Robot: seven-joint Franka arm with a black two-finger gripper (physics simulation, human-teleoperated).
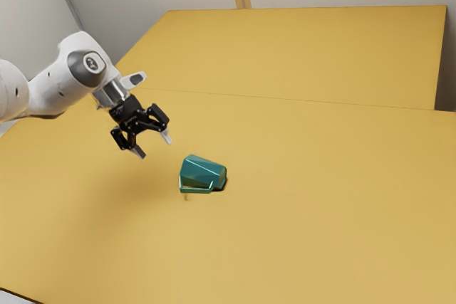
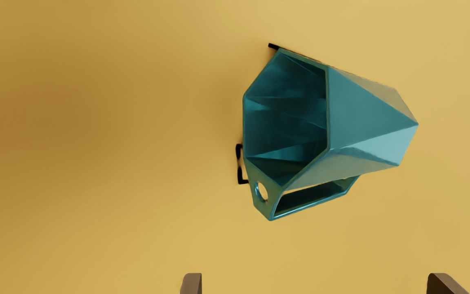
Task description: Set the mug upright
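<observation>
Exterior view: mug (image 1: 202, 172) lies on its side on the yellow surface (image 1: 320, 211), just beyond the tool (image 1: 154, 147) towards the exterior view's right. The tool is open, raised above the surface and apart from the mug. Upright condition: not met.

Hazards, in the inspector's judgement: the body tapers towards its base, so fingers closing on the slanted facets could slip or squeeze it away. Closing on the handle (image 2: 310, 206) alone may let the mug swing under its own weight. A low or off-centre approach could strike the rim and push or roll it. If it is turned too little, or let go before the base sits flat, it would likely topple back.

Appearance: glossy teal, faceted, with an angular mouth (image 2: 286, 118) wider than the base and facing the exterior view's left. The handle is an angular loop along one side, pierced by a round hole near the rim.
</observation>
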